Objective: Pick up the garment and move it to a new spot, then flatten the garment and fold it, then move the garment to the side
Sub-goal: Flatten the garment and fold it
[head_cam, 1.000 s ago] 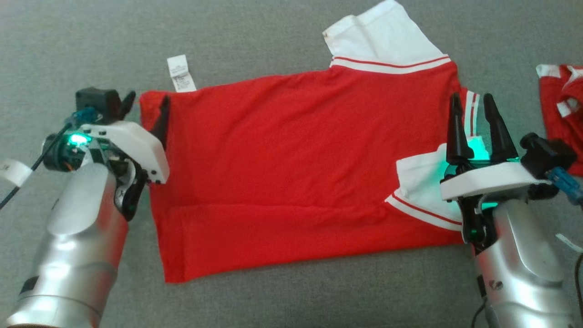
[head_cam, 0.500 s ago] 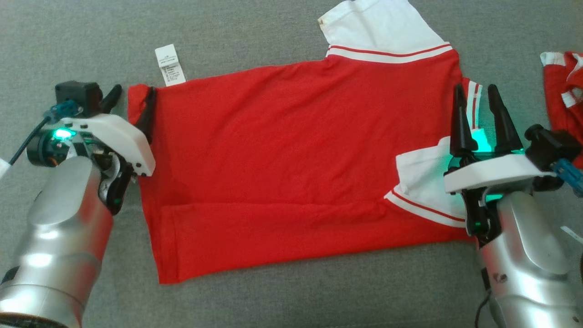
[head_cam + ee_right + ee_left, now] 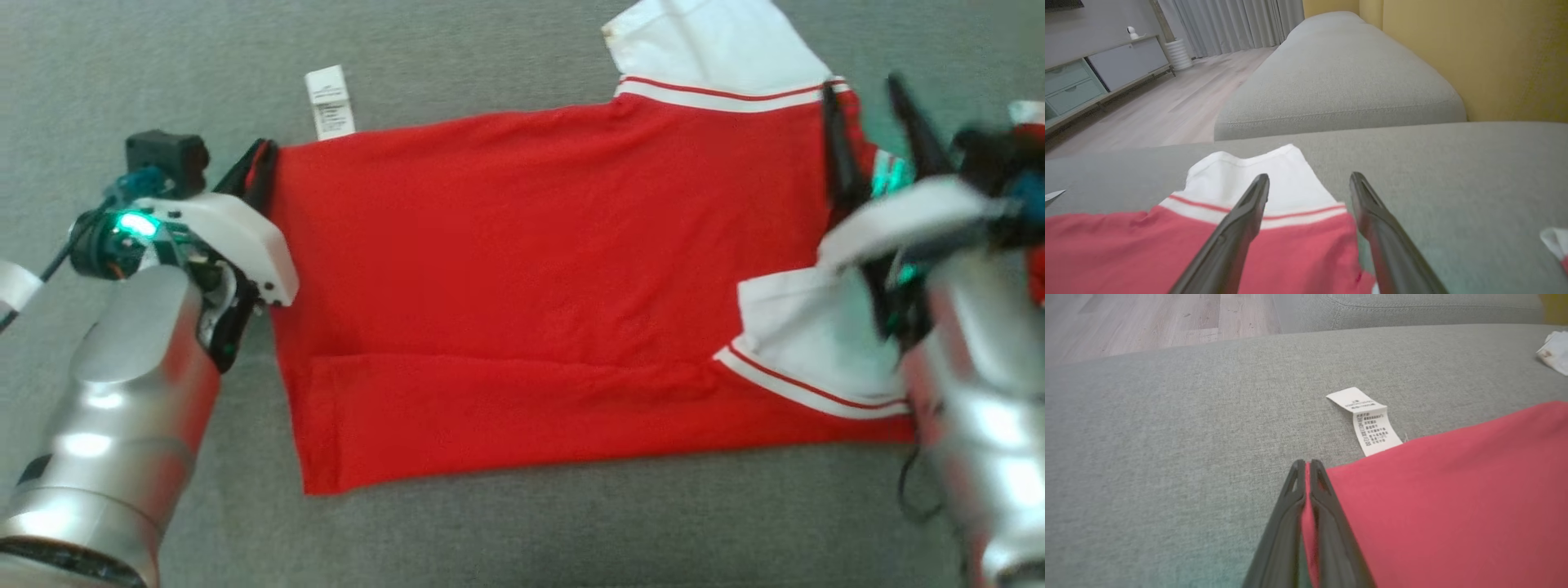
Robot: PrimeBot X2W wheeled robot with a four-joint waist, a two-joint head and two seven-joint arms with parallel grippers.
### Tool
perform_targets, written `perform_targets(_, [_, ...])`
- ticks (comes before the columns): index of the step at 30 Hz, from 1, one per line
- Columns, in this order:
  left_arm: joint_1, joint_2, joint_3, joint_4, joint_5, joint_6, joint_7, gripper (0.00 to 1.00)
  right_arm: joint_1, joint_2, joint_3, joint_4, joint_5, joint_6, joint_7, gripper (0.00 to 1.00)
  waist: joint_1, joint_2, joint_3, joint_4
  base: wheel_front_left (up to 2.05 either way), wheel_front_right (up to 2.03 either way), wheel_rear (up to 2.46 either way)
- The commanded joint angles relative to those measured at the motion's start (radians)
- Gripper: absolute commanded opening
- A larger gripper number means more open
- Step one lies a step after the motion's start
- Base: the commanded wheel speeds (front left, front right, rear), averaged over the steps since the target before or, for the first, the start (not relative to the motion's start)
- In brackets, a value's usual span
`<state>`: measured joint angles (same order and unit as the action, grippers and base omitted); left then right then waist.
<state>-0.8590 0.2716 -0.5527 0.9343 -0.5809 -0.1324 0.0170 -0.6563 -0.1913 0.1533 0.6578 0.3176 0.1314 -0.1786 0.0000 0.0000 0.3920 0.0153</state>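
1. Sticking out from the top edge of the garment [image 3: 531,269] toward 11 o'clock in the head view, a white care label [image 3: 330,101] lies flat on the grey cushion [image 3: 490,539]. It carries several rows of small dark print, too fine to read.
2. The garment is red, with white sleeves trimmed in red stripes. It is spread flat across the middle of the cushion, with its hem end at 9 o'clock and its sleeves at 1 and 4 o'clock.
3. The left gripper [image 3: 255,163] sits at the garment's 10 o'clock corner. In the left wrist view its fingers [image 3: 1290,486] are pressed together, with a thin fold of red cloth pinched between them.
4. The right gripper [image 3: 861,86] is at 2 o'clock and is blurred in the head view. In the right wrist view its fingers [image 3: 1249,212] are spread wide and hold nothing. They sit over the shoulder, where the red cloth meets the white sleeve [image 3: 1241,171]. Whether the tips touch the cloth cannot be told.
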Motion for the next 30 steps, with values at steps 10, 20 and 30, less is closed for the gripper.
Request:
perform_targets(10, [-0.105,-0.055,-0.038,-0.042,0.031,0.002,-0.165,0.00,-0.300,-0.112,0.021,0.256,-0.040,-0.001,0.227,1.00,0.0000,0.0000,0.040,0.165,0.00,0.00,0.00])
perform_targets(20, [-0.133,-0.146,-0.123,-0.043,0.002,0.002,-0.231,0.00,-0.435,-0.161,0.032,0.435,-0.093,-0.001,0.290,1.00,0.0000,0.0000,0.095,0.273,0.00,0.00,0.00])
perform_targets(30, [-0.144,-0.154,-0.173,-0.019,-0.049,0.002,-0.261,0.00,-0.480,-0.163,0.011,0.553,-0.124,-0.001,0.270,0.00,0.0000,0.0000,0.093,0.285,0.00,0.00,0.00])
